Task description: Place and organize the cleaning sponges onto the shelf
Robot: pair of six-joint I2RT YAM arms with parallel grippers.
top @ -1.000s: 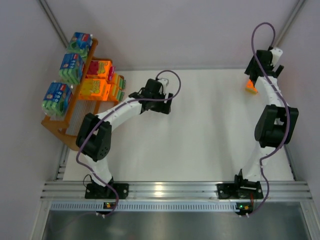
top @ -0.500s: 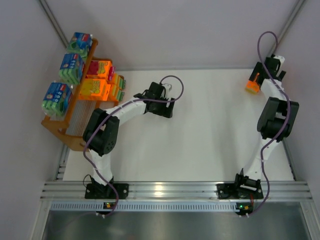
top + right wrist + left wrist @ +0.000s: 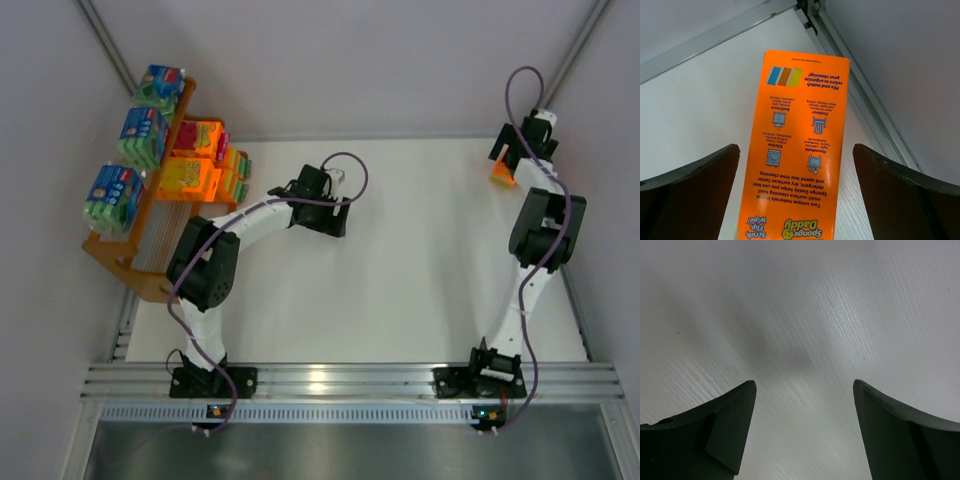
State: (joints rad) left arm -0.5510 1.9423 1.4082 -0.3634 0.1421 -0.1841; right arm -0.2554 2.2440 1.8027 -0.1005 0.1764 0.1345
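Right gripper (image 3: 796, 148) stands wide; orange sponge pack (image 3: 802, 115) sits on the table (image 3: 700, 100) between its fingers, gaps visible either side. Left gripper (image 3: 804, 384) also stands wide, bare table directly beneath it

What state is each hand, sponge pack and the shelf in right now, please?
Left hand, open, holding nothing.
Right hand, open, straddling the loose pack without touching it.
Loose pack, on the table, ungripped.
Shelf, partly filled: blue-green packs top tier, orange packs middle tier.
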